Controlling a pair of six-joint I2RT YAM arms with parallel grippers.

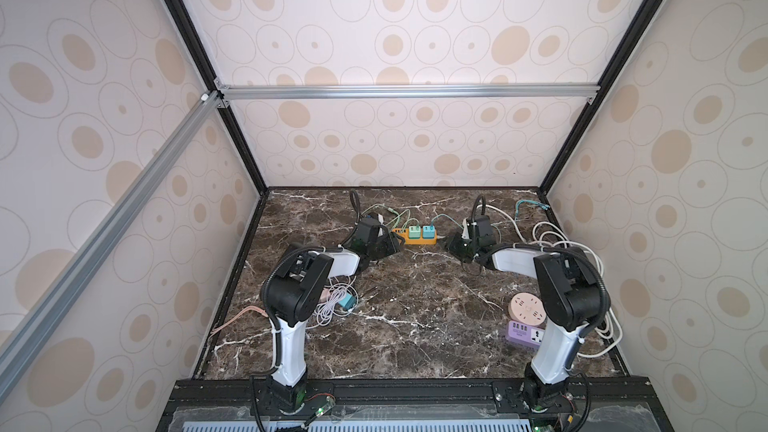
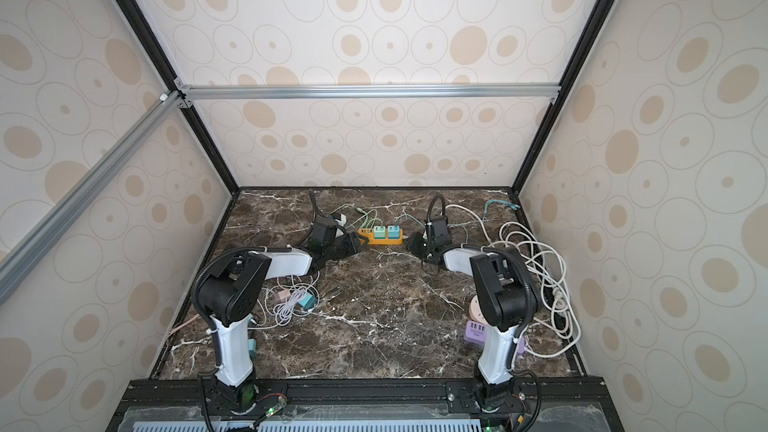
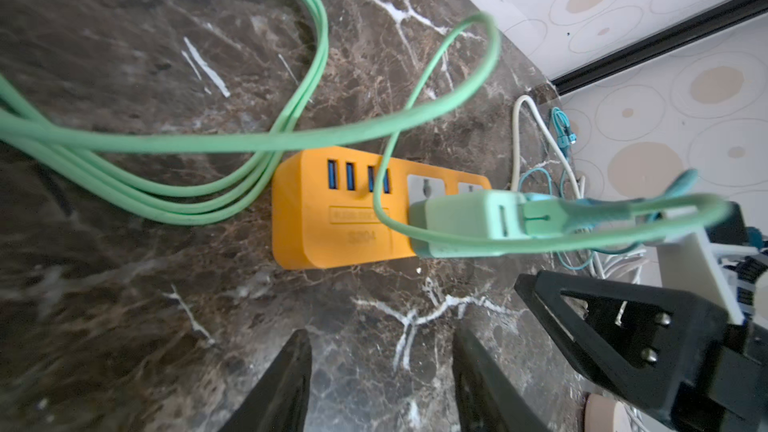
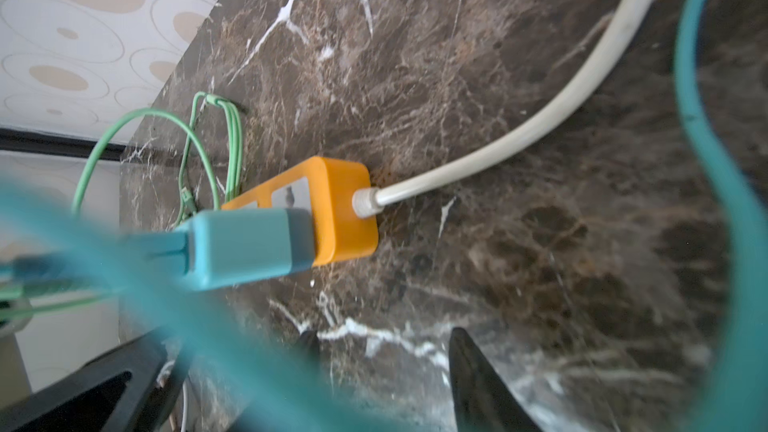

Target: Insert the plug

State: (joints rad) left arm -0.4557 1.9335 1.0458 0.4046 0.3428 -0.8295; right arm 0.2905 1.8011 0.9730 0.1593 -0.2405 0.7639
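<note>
An orange power strip (image 1: 415, 238) (image 2: 380, 238) lies at the back middle of the marble table. A mint-green plug (image 1: 413, 231) (image 3: 457, 222) and a blue plug (image 1: 428, 231) (image 4: 249, 247) both sit in its sockets, each with a cable in its USB port. My left gripper (image 1: 395, 243) (image 3: 382, 338) is just off the strip's USB end, open, with only bare marble between its fingers. My right gripper (image 1: 449, 245) (image 4: 382, 336) is off the strip's cord end, also open and empty; a teal cable (image 4: 706, 139) blurs across its view.
A white cord (image 4: 540, 126) runs from the strip to a coil (image 1: 557, 238) at the right. Green cable loops (image 3: 208, 201) lie behind the strip. A round pink socket (image 1: 528, 309) and a purple power cube (image 1: 524, 332) sit front right. Chargers and white cable (image 1: 338, 303) lie front left.
</note>
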